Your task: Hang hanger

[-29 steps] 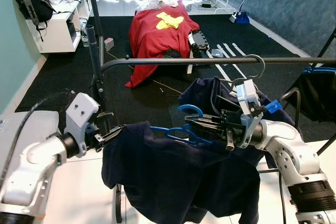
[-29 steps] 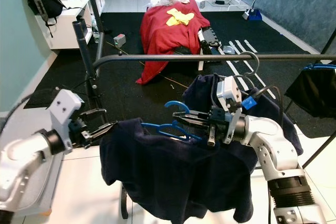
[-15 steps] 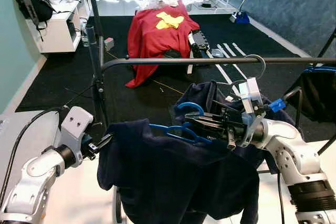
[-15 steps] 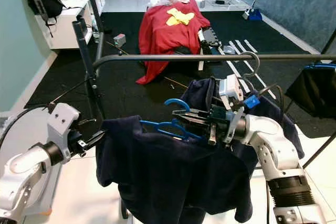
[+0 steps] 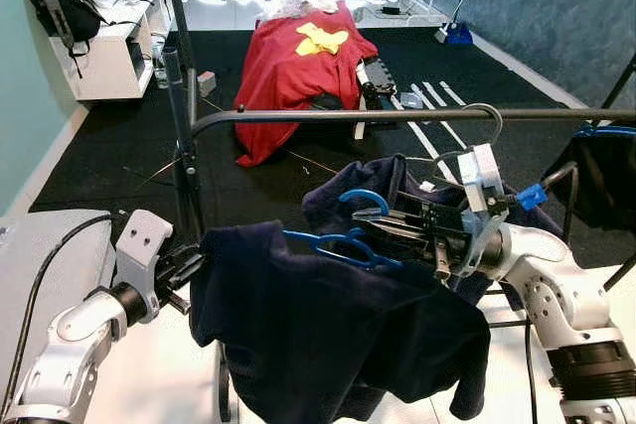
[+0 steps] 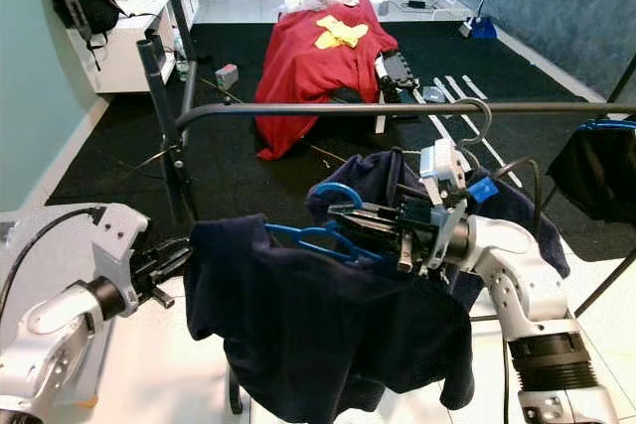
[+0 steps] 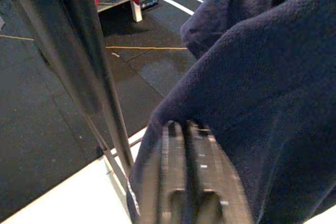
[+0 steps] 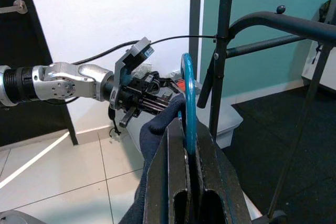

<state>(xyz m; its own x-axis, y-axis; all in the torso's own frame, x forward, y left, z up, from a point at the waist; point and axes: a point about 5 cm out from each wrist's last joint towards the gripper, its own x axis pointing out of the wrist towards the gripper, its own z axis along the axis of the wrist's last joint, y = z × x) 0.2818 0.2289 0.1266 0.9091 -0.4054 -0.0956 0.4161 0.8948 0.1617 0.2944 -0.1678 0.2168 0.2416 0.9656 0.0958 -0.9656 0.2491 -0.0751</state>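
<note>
Hanger [image 5: 343, 242]: blue, long axis roughly level, hook up, below the rail [image 5: 397, 116].
Right gripper [image 5: 376, 230]: clamped on hanger.
Left gripper [image 5: 196, 260]: pinching the navy garment [image 5: 328, 335].

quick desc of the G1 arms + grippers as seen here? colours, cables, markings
Both arms are silver-grey shells with black ribbed joints. The left gripper and right gripper each have two long black fingers. A black cable runs along the left arm; the right wrist has a blue tag.

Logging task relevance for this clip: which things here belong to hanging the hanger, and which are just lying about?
Job:
blue hanger
navy garment on it
clothes rail
right gripper, shut on the hanger
left gripper, pinching the garment's edge

Lying about:
red cloth
backpack
white shelf
broom
</note>
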